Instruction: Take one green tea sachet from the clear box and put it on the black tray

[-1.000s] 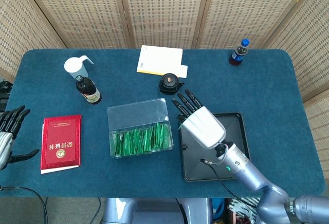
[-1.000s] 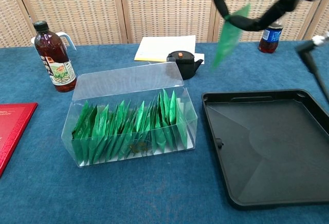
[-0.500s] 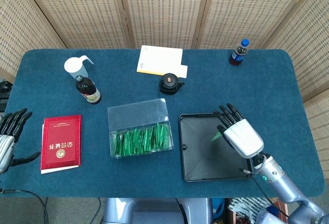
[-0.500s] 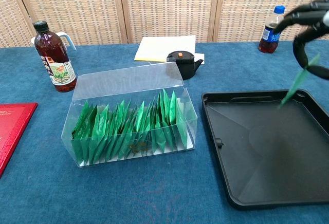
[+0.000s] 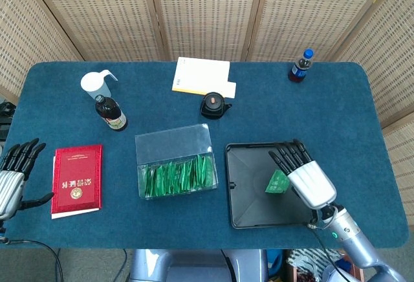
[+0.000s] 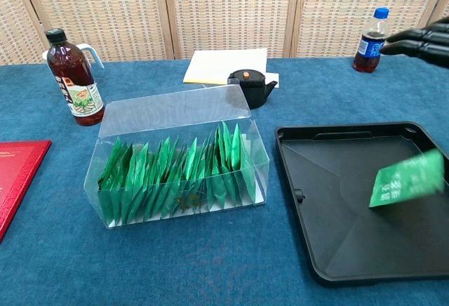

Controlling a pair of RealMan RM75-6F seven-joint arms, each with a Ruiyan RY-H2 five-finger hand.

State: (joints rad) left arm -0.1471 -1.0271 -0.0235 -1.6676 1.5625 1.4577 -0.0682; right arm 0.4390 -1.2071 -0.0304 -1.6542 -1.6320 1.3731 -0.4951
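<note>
The clear box [image 5: 173, 145] stands at mid-table with several green tea sachets [image 6: 175, 173] upright inside it. One green tea sachet [image 6: 407, 178] is over the right part of the black tray [image 6: 337, 201], tilted and free of any finger. It also shows in the head view as the sachet [image 5: 278, 182], just left of my right hand [image 5: 305, 177]. That hand hovers over the tray [image 5: 249, 198] with its fingers [image 6: 419, 41] stretched out and nothing in them. My left hand [image 5: 13, 173] is at the table's left edge, fingers spread, holding nothing.
A red booklet [image 5: 77, 180] lies beside my left hand. Behind the box are a brown bottle [image 6: 74, 78], a white jug, a pale notepad [image 5: 200, 75] and a small black pot [image 6: 250, 85]. A blue-capped bottle [image 6: 369, 34] stands at the back right.
My right hand carried the sachet from above the tray's left edge to over its right part, then let it go. The sachet has dropped away from the fingers. The left hand barely moved.
</note>
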